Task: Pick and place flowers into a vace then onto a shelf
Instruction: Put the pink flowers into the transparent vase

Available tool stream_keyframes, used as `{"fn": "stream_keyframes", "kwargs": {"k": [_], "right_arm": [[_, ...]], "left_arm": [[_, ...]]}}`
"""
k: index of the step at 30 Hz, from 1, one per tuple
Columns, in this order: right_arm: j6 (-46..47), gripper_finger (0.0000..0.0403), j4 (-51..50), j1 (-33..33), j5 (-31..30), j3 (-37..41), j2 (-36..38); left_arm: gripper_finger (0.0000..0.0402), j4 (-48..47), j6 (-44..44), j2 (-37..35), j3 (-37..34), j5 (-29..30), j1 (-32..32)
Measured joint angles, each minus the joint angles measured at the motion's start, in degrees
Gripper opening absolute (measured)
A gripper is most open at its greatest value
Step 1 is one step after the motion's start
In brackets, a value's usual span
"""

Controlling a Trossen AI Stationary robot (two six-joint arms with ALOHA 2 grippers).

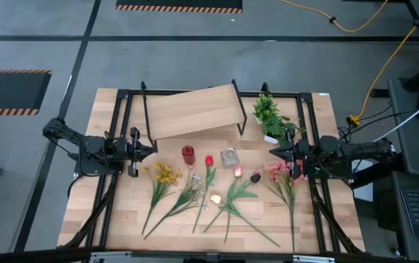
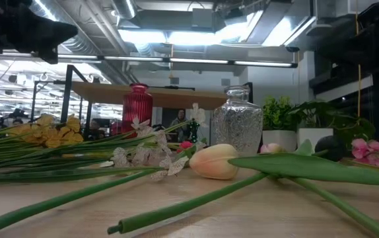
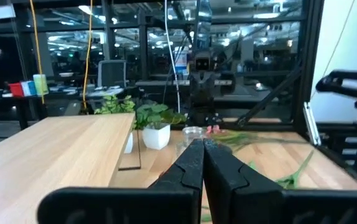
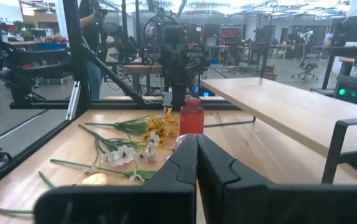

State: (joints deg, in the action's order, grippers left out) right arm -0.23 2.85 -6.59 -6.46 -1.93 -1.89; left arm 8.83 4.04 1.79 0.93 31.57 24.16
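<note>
Several flowers point(image 1: 217, 191) lie flat on the table's near half: yellow point(image 1: 167, 174), white point(image 1: 195, 183), red point(image 1: 209, 161), cream point(image 1: 214, 199), pink point(image 1: 279, 172) and dark maroon point(image 1: 255, 177) heads. A red vase point(image 1: 187, 154) and a clear glass vase point(image 1: 229, 157) stand upright behind them. The shelf point(image 1: 191, 111) stands at the far edge on black legs. My left gripper point(image 1: 150, 150) hovers at the table's left, shut and empty. My right gripper point(image 1: 274, 151) hovers at the right, shut and empty. In the low view the cream tulip head point(image 2: 214, 160) lies nearest.
A bushy green plant in a white pot point(image 1: 271, 120) stands right of the shelf, close to my right gripper. A black metal frame point(image 1: 122, 131) runs along both table sides. Bare wood point(image 1: 319, 219) shows near the right front corner.
</note>
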Motion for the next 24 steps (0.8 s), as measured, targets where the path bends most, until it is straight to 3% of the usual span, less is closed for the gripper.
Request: {"fn": "stream_keyframes", "kwargs": {"k": [10,14,21,24], "right_arm": [[1.92,0.0004,-1.10,-0.01,-0.62,-0.28,-3.19],[2.52,0.0004,-1.22,-0.02,-0.70,-0.28,-3.71],[4.06,0.0005,-1.00,-0.01,-2.09,-0.28,-3.71],[1.61,0.0005,-2.05,-0.01,-2.04,-0.28,-3.71]], "left_arm": [[0.0003,0.00,2.00,3.82,0.00,4.94,-0.02],[0.0003,-1.42,7.46,4.56,0.00,3.24,-0.01],[0.0003,-0.47,3.41,4.55,-0.02,2.48,0.00],[0.0003,-2.64,5.53,4.93,-0.02,1.65,0.00]]}}
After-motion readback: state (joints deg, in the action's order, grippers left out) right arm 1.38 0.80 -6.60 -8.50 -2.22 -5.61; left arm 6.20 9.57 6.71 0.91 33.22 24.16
